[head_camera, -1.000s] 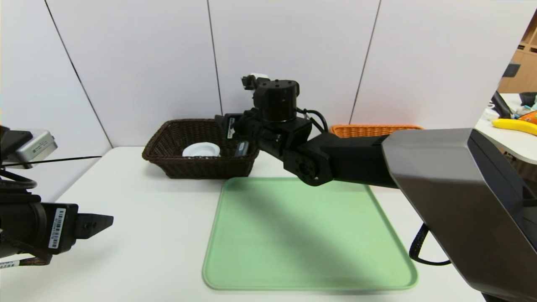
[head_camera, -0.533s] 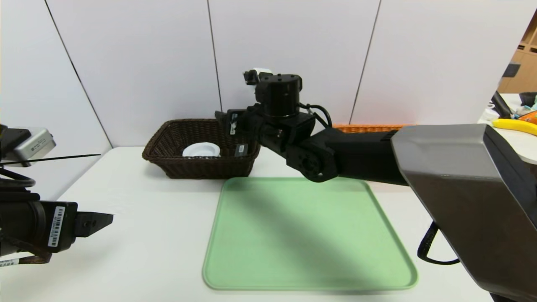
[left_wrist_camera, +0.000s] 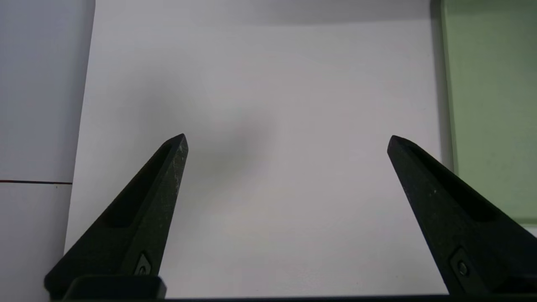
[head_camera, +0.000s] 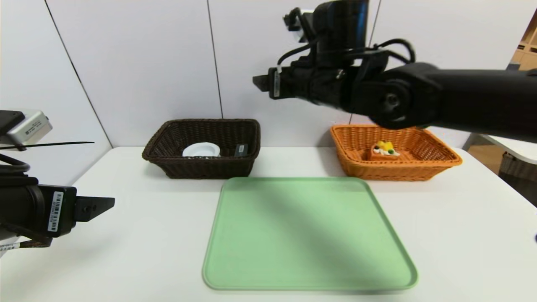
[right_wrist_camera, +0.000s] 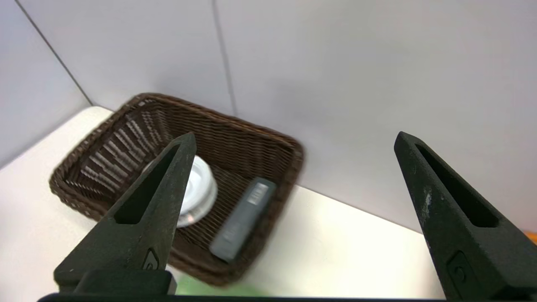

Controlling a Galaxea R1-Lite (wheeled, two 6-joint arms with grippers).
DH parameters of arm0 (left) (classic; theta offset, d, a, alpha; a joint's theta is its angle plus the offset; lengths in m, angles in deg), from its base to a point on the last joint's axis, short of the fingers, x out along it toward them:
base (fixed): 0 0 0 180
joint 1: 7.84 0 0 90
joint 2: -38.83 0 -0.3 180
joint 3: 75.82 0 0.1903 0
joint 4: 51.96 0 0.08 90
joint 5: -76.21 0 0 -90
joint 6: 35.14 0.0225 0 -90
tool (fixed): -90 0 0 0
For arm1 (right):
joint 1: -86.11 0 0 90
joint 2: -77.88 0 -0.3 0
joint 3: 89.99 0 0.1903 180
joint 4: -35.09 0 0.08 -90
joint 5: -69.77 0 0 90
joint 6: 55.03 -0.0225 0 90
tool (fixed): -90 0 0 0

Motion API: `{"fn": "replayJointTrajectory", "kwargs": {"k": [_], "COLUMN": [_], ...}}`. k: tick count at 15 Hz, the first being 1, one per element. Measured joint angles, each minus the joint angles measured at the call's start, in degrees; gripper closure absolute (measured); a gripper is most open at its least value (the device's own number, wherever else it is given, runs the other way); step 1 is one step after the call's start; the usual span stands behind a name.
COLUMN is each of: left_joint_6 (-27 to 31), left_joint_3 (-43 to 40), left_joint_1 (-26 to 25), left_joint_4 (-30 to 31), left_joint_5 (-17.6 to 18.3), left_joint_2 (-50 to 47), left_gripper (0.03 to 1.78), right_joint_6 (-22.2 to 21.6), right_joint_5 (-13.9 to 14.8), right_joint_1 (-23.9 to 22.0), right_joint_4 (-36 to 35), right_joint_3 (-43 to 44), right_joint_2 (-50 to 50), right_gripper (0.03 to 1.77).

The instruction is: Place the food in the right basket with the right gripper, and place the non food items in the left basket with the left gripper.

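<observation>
Well, the right gripper (head_camera: 262, 82) hangs high, fingers apart, empty; cake (head_camera: 384, 151) in the orange basket (head_camera: 436, 165), remote (right_wrist_camera: 243, 218) in the brown basket (head_camera: 168, 163). Best retract clear, parked like the open left gripper (head_camera: 100, 206).

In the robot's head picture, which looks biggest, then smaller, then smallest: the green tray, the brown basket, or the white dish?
1. Green tray, biggest by far.
2. Brown basket.
3. White dish, smallest; it sits inside the brown basket.

Your left claw (head_camera: 98, 207) cut off by head view's edge; remote (head_camera: 241, 149) half hidden behind brown basket (head_camera: 201, 165) rim; food (head_camera: 384, 151) small but identifiable as cake.
</observation>
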Motion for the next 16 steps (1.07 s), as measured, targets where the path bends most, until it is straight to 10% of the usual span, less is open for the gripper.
{"fn": "replayJointTrajectory", "kwargs": {"k": [7, 16], "left_joint_6": [2.21, 2.12], "left_joint_3": [0.84, 0.29], "left_joint_1": [0.00, -7.00], "left_joint_4": [-0.07, 0.01], "left_joint_5": [-0.94, -1.68], "left_joint_2": [-1.61, -7.09], "left_gripper": [0.12, 0.12], "right_joint_6": [1.69, 1.58], "right_joint_5": [-0.63, -2.19], "right_joint_1": [-10.36, -32.29], "right_joint_4": [25.32, 28.29], "right_joint_3": [-20.83, -50.19], "right_joint_2": [24.97, 54.60], "right_gripper": [0.12, 0.11]}}
